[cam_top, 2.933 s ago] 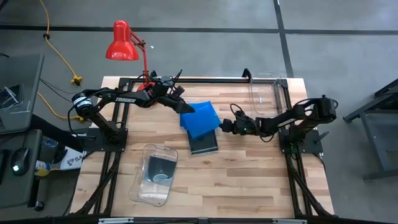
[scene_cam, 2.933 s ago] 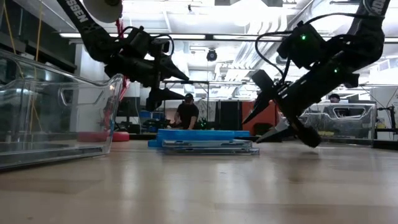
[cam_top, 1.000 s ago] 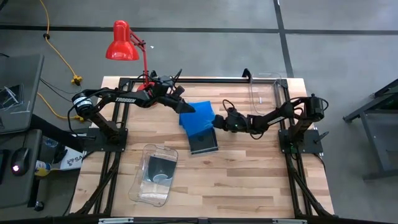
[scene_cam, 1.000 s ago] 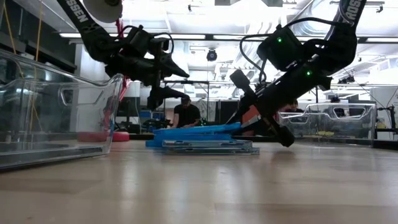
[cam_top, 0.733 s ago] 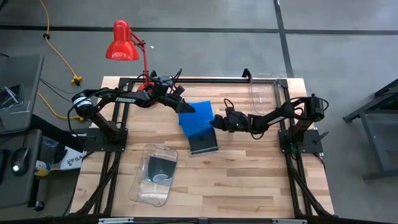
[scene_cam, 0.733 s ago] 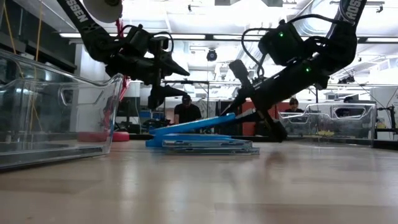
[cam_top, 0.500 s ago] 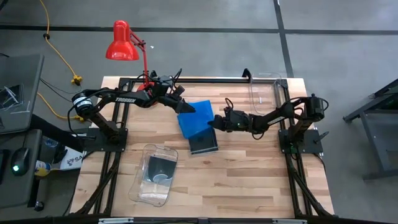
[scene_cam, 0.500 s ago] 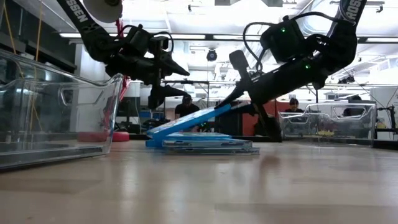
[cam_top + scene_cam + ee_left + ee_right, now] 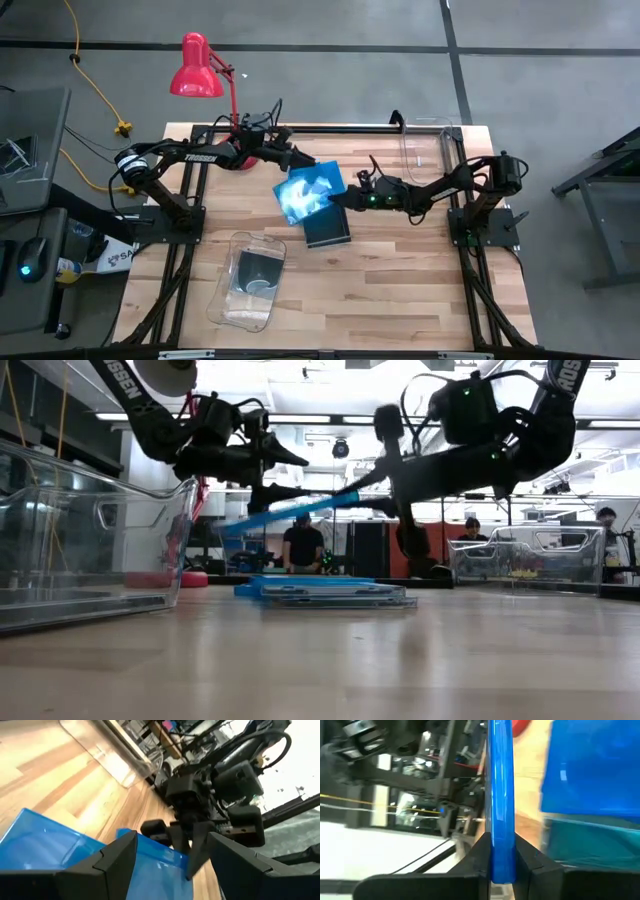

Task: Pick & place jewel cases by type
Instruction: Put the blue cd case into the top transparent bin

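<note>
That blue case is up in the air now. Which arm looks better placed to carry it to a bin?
The right one, I'd say. Its claw is clamped on the edge of the lifted blue case, above the stack. The left claw only hovers open near the case, gripping nothing.

Bright blue jewel case point(image 9: 308, 191) up in air above table middle, tilted, low end toward 9 o'clock, thin and flat, shiny. Edge pinched at its 3 o'clock side. Under it, small stack point(image 9: 325, 591) flat on wood: blue case point(image 9: 312, 581) on top, dark case point(image 9: 328, 229) at bottom, poking out toward 6 o'clock. Another dark case point(image 9: 259, 268) lies at 7 o'clock.
</note>
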You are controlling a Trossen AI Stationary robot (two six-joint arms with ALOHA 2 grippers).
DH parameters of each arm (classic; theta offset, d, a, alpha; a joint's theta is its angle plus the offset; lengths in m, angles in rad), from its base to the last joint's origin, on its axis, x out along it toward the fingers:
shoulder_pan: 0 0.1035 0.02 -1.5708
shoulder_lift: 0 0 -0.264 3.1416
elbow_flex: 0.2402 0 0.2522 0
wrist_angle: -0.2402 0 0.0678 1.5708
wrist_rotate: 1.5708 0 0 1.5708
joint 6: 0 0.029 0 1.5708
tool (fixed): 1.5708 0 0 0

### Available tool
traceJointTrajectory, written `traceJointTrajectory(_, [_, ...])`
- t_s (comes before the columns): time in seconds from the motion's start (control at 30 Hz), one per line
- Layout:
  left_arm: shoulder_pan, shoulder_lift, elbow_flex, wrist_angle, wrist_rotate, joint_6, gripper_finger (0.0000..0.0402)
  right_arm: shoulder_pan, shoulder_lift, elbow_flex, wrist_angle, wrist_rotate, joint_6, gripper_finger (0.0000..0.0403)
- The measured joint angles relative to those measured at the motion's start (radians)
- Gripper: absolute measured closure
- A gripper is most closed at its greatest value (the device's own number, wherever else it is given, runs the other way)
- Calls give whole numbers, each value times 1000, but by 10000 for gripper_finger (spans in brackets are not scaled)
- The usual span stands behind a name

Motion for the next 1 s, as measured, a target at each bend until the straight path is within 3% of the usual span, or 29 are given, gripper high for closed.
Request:
traceJointTrajectory(0.47, [77, -6, 0, 175, 13, -48, 163, 91, -37, 0, 156, -17, -49, 379])
traceJointTrajectory(0.7, [76, -7, 0, 170, 6, -52, 163, 112, -199, 0, 142, -4, -174, 379])
traceJointTrajectory(1.0, [76, -7, 0, 169, 3, -33, 163, 119, -487, 0, 63, 147, -415, 378])
